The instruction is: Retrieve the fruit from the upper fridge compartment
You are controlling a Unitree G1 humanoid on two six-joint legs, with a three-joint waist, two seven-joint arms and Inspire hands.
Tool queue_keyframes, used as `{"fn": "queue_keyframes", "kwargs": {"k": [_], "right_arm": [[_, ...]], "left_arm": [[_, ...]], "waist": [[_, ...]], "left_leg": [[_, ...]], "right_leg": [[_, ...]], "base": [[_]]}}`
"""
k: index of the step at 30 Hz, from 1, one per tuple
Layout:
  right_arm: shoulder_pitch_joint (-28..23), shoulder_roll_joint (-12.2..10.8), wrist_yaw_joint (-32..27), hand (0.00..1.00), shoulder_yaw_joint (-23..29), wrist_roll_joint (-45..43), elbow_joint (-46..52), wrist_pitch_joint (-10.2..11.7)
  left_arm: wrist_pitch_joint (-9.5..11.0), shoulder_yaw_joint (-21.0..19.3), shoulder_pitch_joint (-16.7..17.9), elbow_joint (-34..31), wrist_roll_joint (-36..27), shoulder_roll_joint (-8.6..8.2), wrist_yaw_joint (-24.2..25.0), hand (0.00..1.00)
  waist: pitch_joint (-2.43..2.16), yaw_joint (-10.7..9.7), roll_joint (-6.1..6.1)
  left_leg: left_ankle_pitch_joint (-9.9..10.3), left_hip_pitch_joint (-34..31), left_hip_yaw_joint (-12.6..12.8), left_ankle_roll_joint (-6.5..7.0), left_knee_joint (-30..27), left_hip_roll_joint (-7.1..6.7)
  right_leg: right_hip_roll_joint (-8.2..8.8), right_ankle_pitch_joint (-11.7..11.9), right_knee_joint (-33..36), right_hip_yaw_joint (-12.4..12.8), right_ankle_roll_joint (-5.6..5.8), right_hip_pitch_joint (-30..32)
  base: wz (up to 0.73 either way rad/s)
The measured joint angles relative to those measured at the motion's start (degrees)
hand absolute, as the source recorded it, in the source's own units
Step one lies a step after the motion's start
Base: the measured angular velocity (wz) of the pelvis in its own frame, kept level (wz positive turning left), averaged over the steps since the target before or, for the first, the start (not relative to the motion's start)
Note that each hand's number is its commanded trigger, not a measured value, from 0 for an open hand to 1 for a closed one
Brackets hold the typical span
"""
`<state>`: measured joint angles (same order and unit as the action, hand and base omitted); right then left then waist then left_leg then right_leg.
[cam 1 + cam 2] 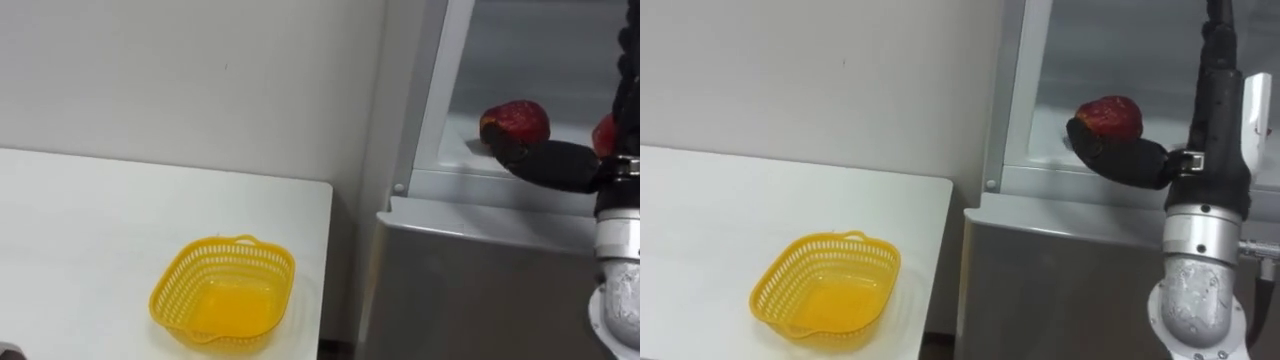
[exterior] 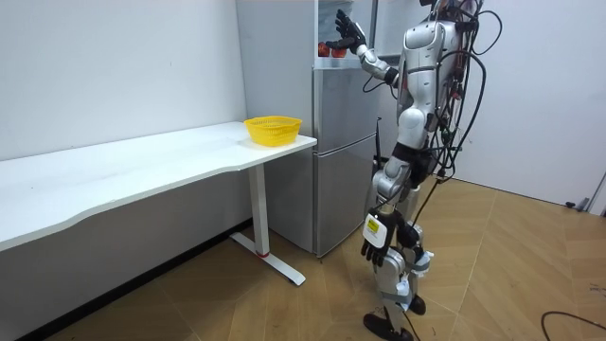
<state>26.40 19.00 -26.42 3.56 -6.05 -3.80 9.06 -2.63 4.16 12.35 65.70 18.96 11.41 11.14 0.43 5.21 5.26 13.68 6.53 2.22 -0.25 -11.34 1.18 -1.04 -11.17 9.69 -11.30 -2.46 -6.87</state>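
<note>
Now | right hand (image 1: pixel 1127 160) open, nothing gripped | red apple (image 1: pixel 1110 116) on upper fridge shelf (image 1: pixel 1045 150) near front edge, just above and beyond the thumb, seemingly touching | left hand (image 2: pixel 377 237) hangs idle, far off

Your two head eyes sit close in, looking down and forward over the table's (image 1: pixel 90 230) corner nearest the fridge (image 1: pixel 480 290), with the basket (image 1: pixel 172 288) there. Your room camera stands well off, perhaps chest-high, facing the table's long front edge; it shares that corner, basket and fridge.
</note>
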Motion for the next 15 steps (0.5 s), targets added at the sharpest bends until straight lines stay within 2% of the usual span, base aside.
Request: {"fn": "queue_keyframes", "kwargs": {"k": [6,12,15], "right_arm": [[0.26,0.25,2.28,0.0,-0.01,1.93,-0.02,-1.24],[1.79,2.08,3.67,0.0,-0.02,4.32,-2.28,-1.83],[1.79,2.26,4.6,0.0,-0.02,4.21,-2.91,-2.62]], "left_arm": [[-0.84,-0.53,0.5,-1.86,-0.01,0.18,1.75,0.0],[-0.88,-1.24,0.6,-2.06,0.03,0.58,2.05,0.0],[-0.89,-1.66,0.59,-2.1,0.03,0.58,2.17,0.0]], "waist": [[-0.31,-0.04,0.44],[-0.28,-0.05,0.39],[-0.26,-0.05,0.36]], "left_leg": [[0.0,0.04,-0.15,0.0,-0.06,-0.03],[0.0,0.07,-0.5,0.0,-0.29,-0.04],[0.0,-0.02,-0.59,0.0,-0.36,-0.06]], "right_leg": [[0.05,0.0,0.01,-0.26,0.0,-0.1],[0.05,0.01,0.01,-0.44,0.0,-0.12],[0.05,0.01,0.06,-0.44,-0.01,-0.36]], "base": [[0.0],[0.01],[0.0]]}}
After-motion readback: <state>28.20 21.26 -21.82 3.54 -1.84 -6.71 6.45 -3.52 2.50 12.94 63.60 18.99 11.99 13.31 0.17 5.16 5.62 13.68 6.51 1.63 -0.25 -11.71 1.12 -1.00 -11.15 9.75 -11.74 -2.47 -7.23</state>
